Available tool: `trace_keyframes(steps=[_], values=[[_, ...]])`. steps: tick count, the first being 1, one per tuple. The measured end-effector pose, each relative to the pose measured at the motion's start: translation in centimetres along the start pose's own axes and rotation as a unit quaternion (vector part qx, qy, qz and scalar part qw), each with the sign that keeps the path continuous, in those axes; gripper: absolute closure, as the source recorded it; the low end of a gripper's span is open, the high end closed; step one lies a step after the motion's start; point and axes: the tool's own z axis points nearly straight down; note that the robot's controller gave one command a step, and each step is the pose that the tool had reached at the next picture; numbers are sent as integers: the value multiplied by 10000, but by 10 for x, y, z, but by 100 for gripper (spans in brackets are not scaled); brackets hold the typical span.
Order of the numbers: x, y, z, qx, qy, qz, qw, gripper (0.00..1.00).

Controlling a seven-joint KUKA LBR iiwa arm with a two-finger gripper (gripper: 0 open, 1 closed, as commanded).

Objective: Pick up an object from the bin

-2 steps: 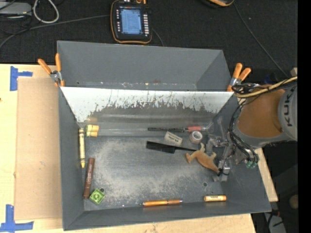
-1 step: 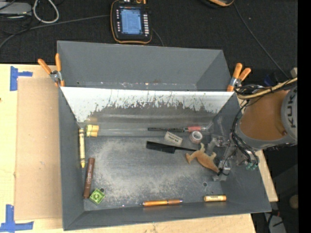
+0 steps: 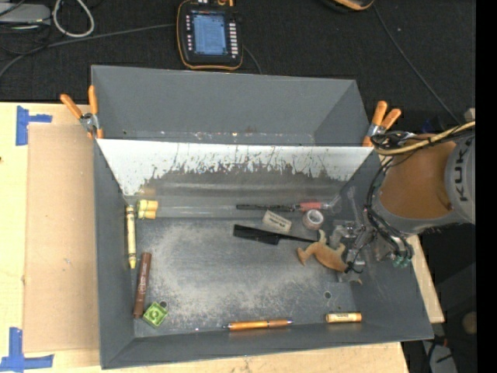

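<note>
1. Grey metal bin (image 3: 225,286): a short orange crayon (image 3: 343,317) lies by the near wall.
2. The gripper (image 3: 355,261) sits low at right, just beside a tan animal-shaped figure (image 3: 318,253); whether it is open or closed cannot be told.
3. Beyond lies a flat black bar (image 3: 256,234). Nothing appears lifted; grasp and lift remain.

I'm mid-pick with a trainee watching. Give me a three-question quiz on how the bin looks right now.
1. Fill in: the small green cube lies in the lower ____ corner of the bin, as the view shows it.
2. True or false: the hand is at the view's left side of the bin.
3. Which thing lies nearest the hand? A) the green cube B) the brown irregular piece C) a blue cup

Key: 1 left. 2 false, it is at the right side. 3 B.
</note>
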Motion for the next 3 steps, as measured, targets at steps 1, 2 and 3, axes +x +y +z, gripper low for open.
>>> trace_keyframes(steps=[1, 2, 3], values=[[0, 0, 0, 1, -2, -3, 10000, 100], [4, 2, -27, -20, 65, -7, 10000, 100], [2, 2, -65, -12, 41, -12, 10000, 100]])
